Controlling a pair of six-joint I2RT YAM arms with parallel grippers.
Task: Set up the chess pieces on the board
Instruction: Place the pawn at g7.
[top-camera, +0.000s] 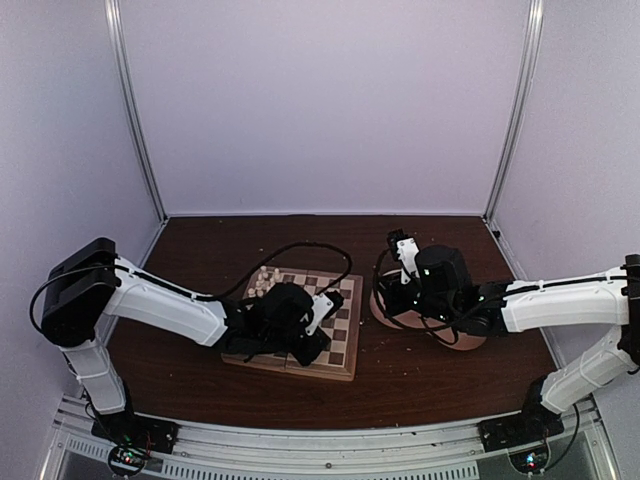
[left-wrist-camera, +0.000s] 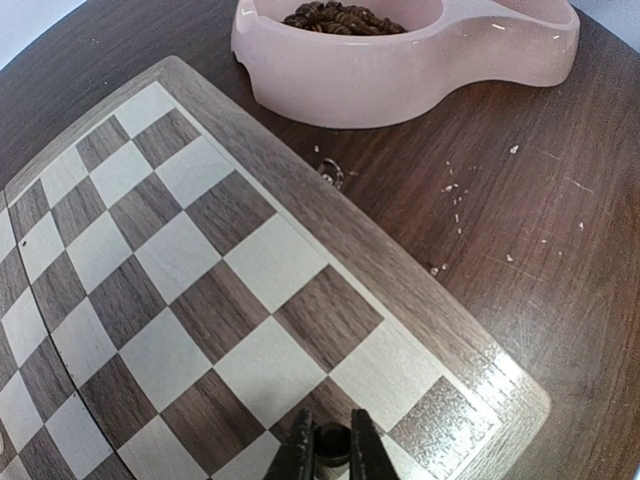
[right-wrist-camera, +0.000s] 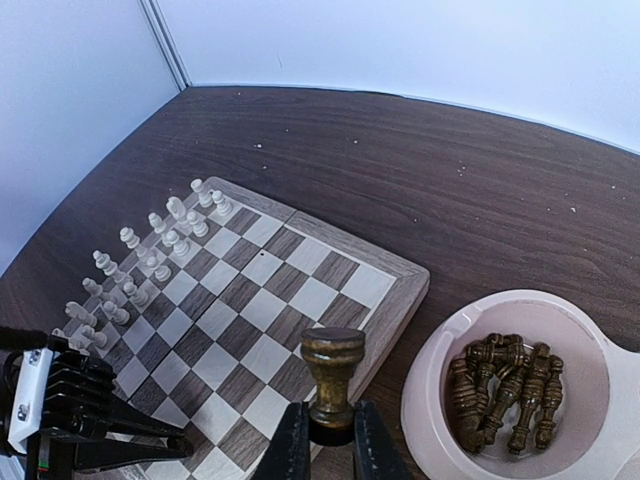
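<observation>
Right wrist view: right gripper (right-wrist-camera: 328, 425) clenched on an upright dark piece (right-wrist-camera: 333, 370) near the board (right-wrist-camera: 300, 300), left gripper (left-wrist-camera: 328, 440) pinching a second dark piece (left-wrist-camera: 330, 450) over a rim-side square, cream pieces (right-wrist-camera: 160, 245) ranked along one board edge.

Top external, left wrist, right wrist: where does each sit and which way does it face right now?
Top external: above and behind the bases, looking down on the board; left arm and right arm show.
Left wrist: low over a board corner, facing the pink double bowl; left fingers pinch a small dark piece.
Right wrist: right of the board, facing across it to the cream pieces; right fingers hold a round-topped dark piece.
Shared: both wrist views show the board and the bowl's dark pieces.
</observation>
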